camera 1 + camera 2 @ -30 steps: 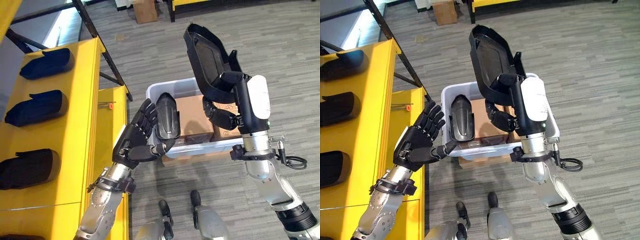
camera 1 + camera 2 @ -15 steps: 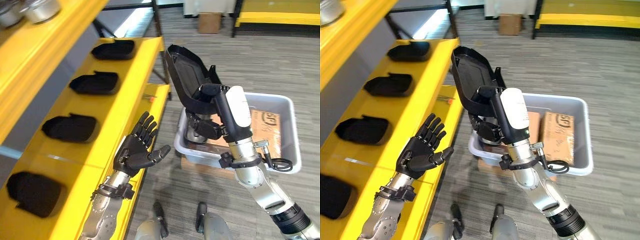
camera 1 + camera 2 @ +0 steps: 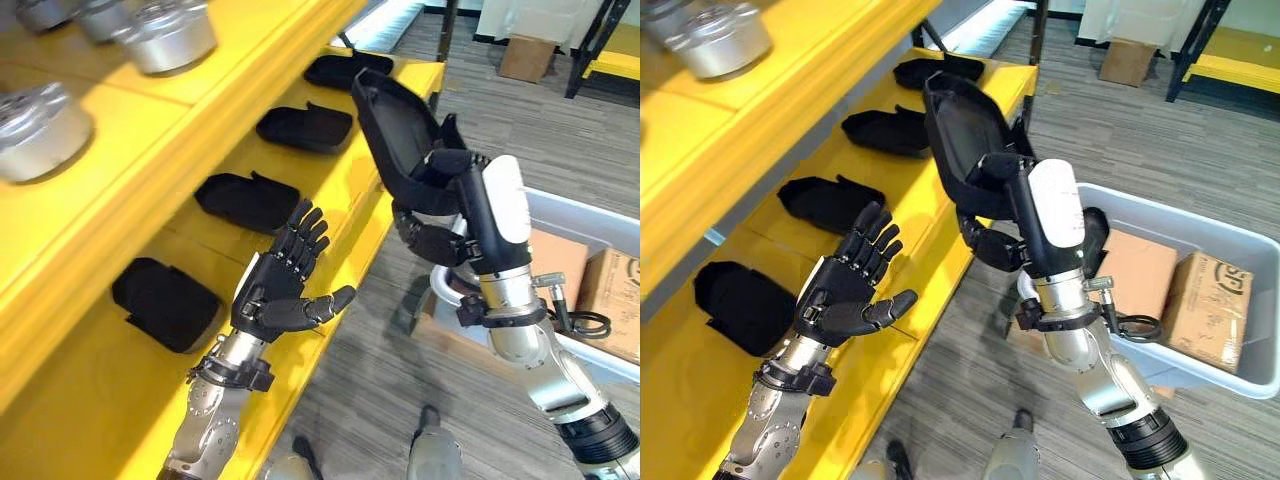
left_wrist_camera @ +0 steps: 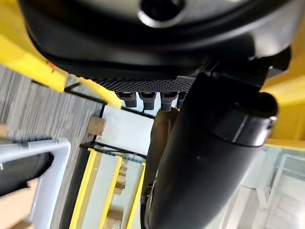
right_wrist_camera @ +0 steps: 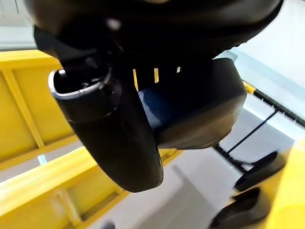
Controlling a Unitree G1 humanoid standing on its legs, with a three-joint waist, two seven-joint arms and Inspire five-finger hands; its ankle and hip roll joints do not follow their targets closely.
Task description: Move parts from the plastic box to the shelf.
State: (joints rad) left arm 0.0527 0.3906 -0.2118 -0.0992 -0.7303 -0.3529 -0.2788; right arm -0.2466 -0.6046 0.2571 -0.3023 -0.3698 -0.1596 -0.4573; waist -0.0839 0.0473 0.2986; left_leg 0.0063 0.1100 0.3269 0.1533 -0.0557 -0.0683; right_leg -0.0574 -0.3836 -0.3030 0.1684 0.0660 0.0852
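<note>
Yellow shelf [image 3: 330, 190] at ten o'clock carries four black covers. At three o'clock our plastic box [image 3: 1230, 372] holds cardboard cartons [image 3: 1208, 295]. Our right hand [image 3: 440, 235] clamps a black part [image 3: 400, 130] aloft; our left hand [image 3: 285, 290] is spread, empty.

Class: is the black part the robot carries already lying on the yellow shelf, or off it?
Off it. The right hand grips the black part upright in the air beside the yellow shelf; the left hand is open, empty.
</note>
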